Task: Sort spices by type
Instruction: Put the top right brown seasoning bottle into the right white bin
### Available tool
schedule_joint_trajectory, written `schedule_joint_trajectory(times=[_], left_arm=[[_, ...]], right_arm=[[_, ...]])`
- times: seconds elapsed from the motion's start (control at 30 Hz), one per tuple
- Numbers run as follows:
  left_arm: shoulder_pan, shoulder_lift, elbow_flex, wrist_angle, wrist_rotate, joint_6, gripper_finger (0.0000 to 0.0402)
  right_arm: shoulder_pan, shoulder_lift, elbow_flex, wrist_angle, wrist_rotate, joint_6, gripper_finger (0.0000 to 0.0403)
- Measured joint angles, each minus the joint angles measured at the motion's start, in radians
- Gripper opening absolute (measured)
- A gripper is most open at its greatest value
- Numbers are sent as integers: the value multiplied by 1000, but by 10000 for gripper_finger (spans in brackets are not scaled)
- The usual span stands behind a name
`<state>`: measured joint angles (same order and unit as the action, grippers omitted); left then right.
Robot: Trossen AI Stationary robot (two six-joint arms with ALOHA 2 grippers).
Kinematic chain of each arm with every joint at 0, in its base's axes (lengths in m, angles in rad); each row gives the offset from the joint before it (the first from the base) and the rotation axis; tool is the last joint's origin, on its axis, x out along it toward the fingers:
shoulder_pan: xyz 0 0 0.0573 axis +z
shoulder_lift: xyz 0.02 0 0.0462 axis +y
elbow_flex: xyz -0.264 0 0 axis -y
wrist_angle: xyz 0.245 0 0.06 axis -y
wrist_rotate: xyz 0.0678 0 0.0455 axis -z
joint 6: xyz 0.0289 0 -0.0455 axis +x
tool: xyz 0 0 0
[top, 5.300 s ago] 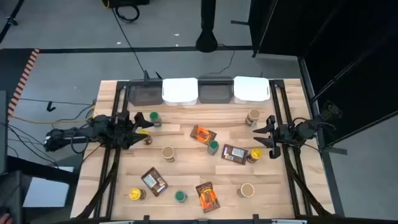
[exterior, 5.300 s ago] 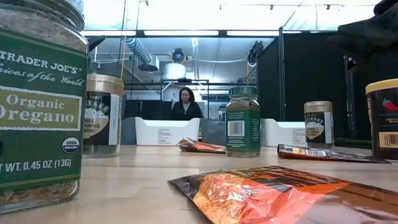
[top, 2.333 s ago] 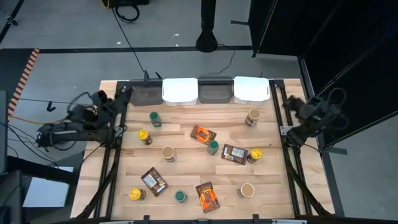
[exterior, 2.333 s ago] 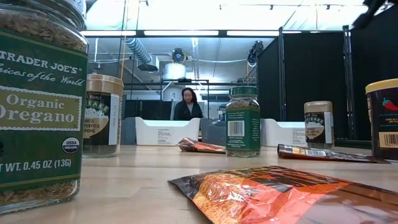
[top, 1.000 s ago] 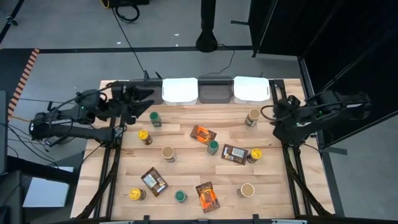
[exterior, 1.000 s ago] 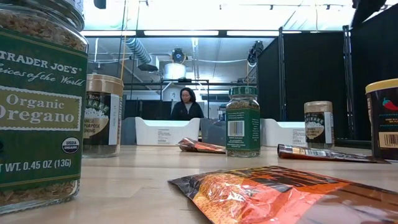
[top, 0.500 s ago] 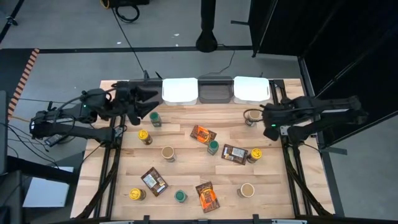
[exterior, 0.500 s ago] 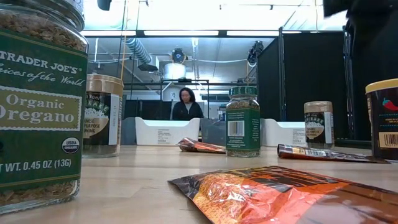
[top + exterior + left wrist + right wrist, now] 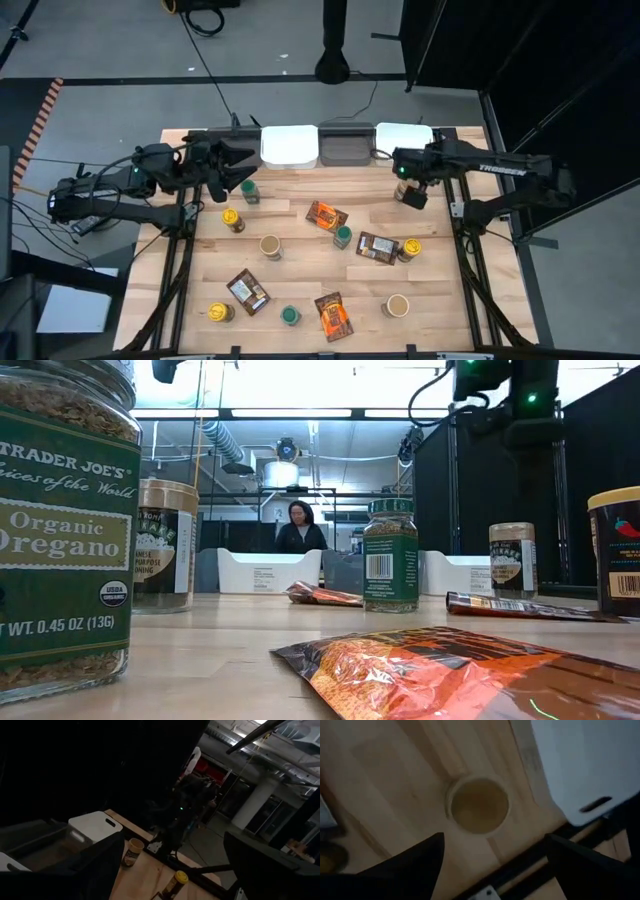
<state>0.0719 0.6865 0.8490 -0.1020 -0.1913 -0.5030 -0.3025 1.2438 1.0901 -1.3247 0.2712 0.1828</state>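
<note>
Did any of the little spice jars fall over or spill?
No. Nothing looks spilled, and every round jar stands upright, like the green-lidded glass jar. The flat orange packets lie flat on the wooden table. They are just scattered, not yet sorted.

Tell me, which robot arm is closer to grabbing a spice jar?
The right one, probably. Its pincer hangs open right over the tan-lid jar, with a finger on either side. The left pincer is also open, but held high above the table and pointing level.
</note>
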Motion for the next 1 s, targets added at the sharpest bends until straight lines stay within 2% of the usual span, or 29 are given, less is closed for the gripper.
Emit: schedule_joint_trajectory(times=[0.3,0.5,0.63,0.73,0.87,1.0], left_arm=[[0,0,0,0,0,-57,349],[0,0,0,0,0,-77,349],[0,0,0,-1,0,-77,349],[0,0,0,-2,0,-77,349],[0,1,0,-2,0,-45,349],[0,6,0,-2,0,-27,349]], right_arm=[[-87,6,0,83,-47,-71,350],[-107,-3,-1,127,-64,-109,346],[-106,-177,-1,218,-52,-64,336],[-91,-368,-33,187,1,37,331],[-25,-607,-208,164,14,239,328],[45,-732,-403,242,34,391,323]])
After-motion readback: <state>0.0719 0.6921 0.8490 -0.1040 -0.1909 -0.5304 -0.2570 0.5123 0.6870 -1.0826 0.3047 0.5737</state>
